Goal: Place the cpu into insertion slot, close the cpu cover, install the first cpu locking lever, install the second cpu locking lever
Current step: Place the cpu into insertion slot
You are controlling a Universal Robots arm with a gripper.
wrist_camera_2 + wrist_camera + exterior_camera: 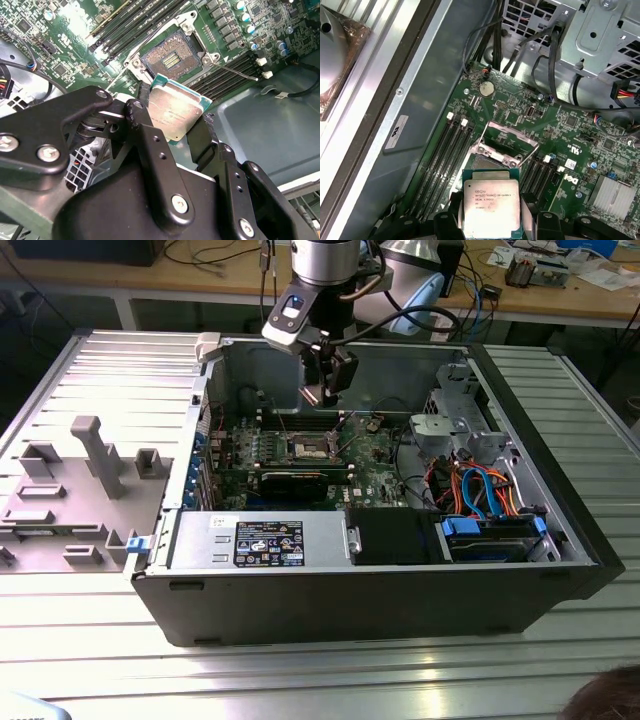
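My black 2-fingered pincer [175, 122] is clenched on the small square cpu [176, 111] with the dull silver metal top.

I grip the chip by 2 opposite edges, slightly tilted in the air, near the bare square insertion slot [171, 57] on the green motherboard [570, 135]. The thin silver metal cpu cover [509, 139], a frame with a square opening, stands swung up off the slot. 2 thin wire locking levers stick out beside it, unlatched. In the exterior view I hang inside the open black computer case [350, 605], which lies on the ribbed grey metal tabletop [300, 680].
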